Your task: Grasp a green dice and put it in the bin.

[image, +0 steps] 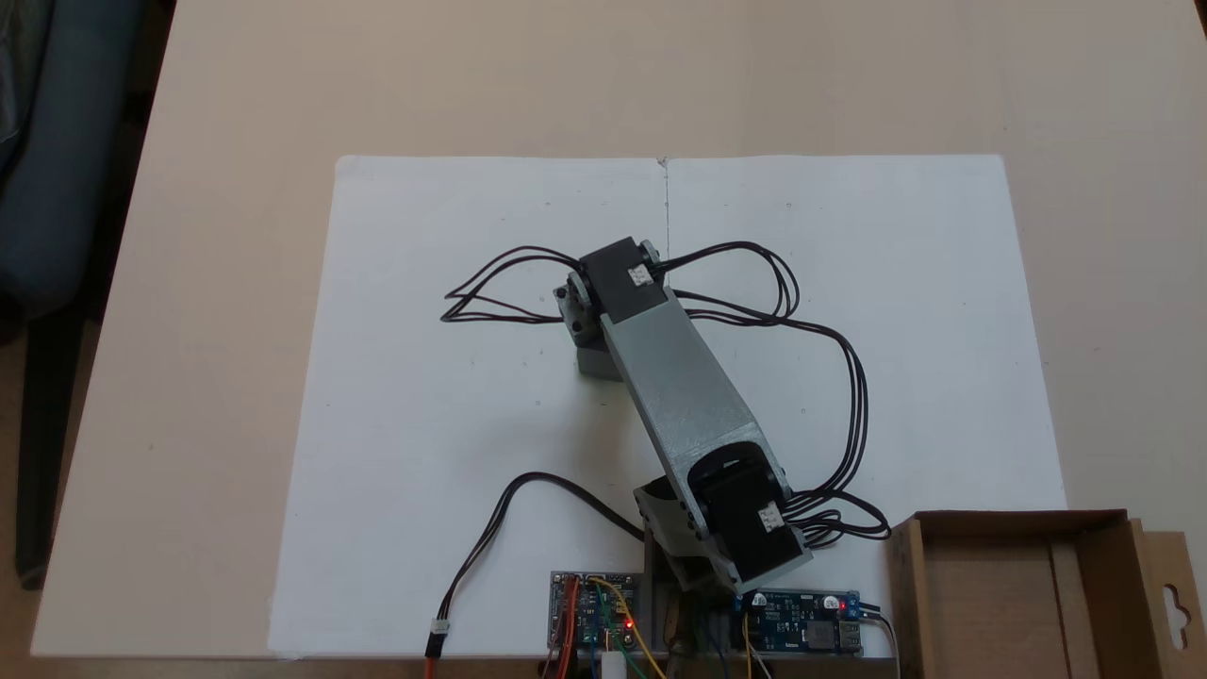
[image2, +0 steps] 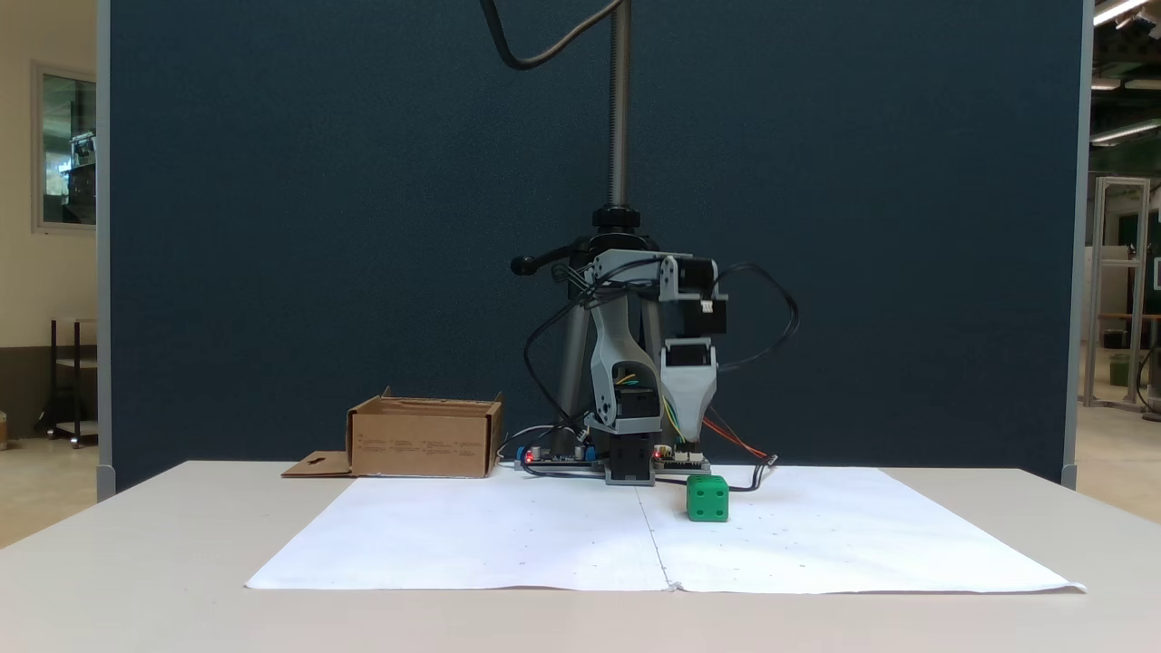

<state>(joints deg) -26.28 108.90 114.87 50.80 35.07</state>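
**My arm poised over the green dice, bin off to the side**

My gripper (image2: 691, 443) hangs near the centre of a fixed view, pointing straight down, tip just above and a bit left of the green dice (image2: 707, 499); no contact that I can make out; jaws sit one behind the other from this angle, so I can't tell if they're apart or closed.

The green dice rests on the white paper sheet (image2: 508, 544), centre-right of the frame, w/ pips visible on the front face. In the other fixed view, looking down, my arm (image: 681, 396) runs from lower centre up toward mid-frame & covers whatever lies under its wrist; the dice can't be made out there.

The bin (image2: 424, 443) stands on the table (image2: 163, 562) at left of centre in the front-facing view, well apart from the dice, flap w/ hanger-hole lying flat on its left; in the top-down view the bin (image: 1099, 566) sits in the lower right corner, interior bare cardboard, flap at the far right edge.

Black cables (image: 830, 377) loop over the paper around the arm; circuit boards (image: 592, 608) w/ red LEDs sit along the bottom edge by the arm's base. A dark blue partition (image2: 317, 227) fills the background behind the rig, w/ a tripod pole (image2: 619, 100) rising behind my arm.
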